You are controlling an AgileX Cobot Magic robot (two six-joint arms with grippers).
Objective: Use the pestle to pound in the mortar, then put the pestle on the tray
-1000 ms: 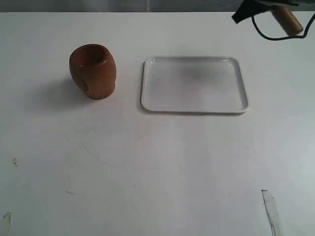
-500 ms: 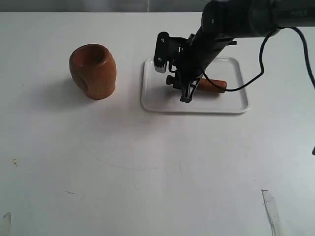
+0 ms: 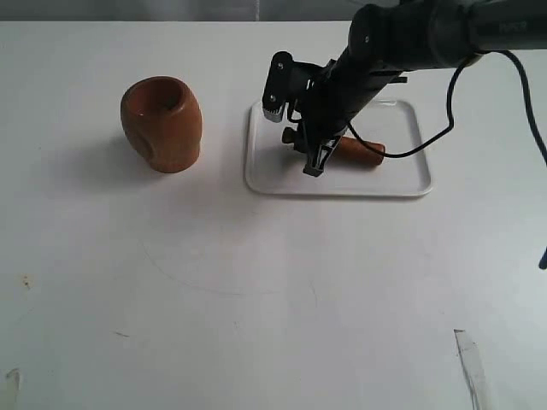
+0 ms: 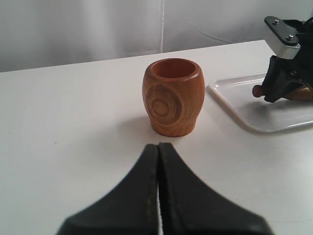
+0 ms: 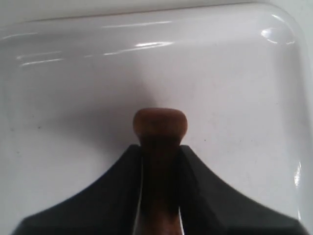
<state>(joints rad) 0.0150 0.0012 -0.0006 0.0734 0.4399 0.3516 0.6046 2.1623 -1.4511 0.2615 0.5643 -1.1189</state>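
Note:
The reddish-brown mortar (image 3: 161,124) stands upright on the white table, left of the tray, its opening empty (image 4: 173,96). The white tray (image 3: 402,179) lies to its right. My right gripper (image 3: 312,158) is down over the tray's left half, shut on the pestle (image 3: 363,152). The pestle lies nearly level and low over the tray floor; I cannot tell if it touches. In the right wrist view the pestle's knob (image 5: 160,122) sticks out past the gripper (image 5: 160,149), with the tray (image 5: 220,63) beneath. My left gripper (image 4: 158,145) is shut on nothing, short of the mortar.
The right arm's black cable (image 3: 427,141) loops over the tray's right half. A scrap of clear tape (image 3: 468,359) lies near the table's front right. The left arm is outside the exterior view.
The right arm came down from the far right corner with the pestle to the tray, then shifted slightly left. The mortar and tray have not moved.

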